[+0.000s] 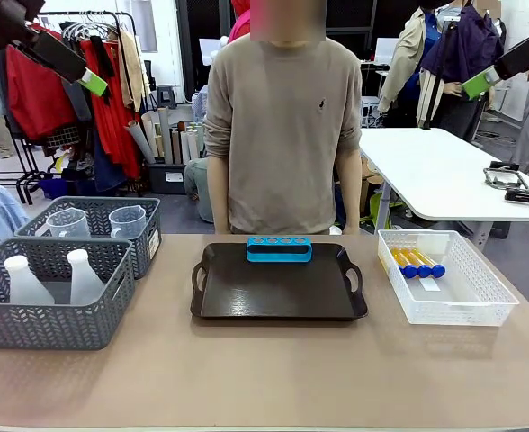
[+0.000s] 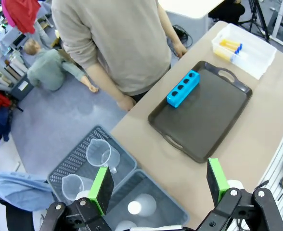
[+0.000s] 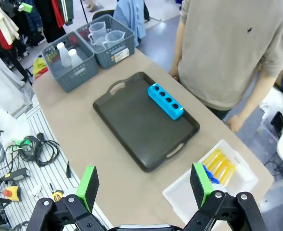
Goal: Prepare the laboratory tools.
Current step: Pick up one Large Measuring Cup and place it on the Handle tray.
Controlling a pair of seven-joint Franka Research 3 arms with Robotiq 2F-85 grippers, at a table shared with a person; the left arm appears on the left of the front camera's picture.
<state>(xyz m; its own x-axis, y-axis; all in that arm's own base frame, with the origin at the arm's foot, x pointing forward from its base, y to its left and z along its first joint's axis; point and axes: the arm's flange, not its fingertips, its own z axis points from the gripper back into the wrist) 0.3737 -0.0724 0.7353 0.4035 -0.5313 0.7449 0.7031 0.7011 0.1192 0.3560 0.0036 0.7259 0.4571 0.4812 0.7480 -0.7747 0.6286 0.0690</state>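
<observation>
At the left of the worktop (image 1: 264,378), the near grey mesh basket (image 1: 49,319) holds two translucent white conical flasks (image 1: 23,281) standing upright. The grey basket behind it (image 1: 147,247) holds two clear measuring beakers (image 1: 128,222). The left end effector (image 2: 158,183) hangs above them, jaws wide apart and empty. On the dark brown tray (image 1: 273,292) in the middle, the blue four-hole rack (image 1: 279,248) stands at the far edge, its holes empty. The blue-capped yellow-orange test tubes (image 1: 416,262) lie in the white basket (image 1: 453,310) at the right. The right end effector (image 3: 143,184) is spread open, holding nothing.
</observation>
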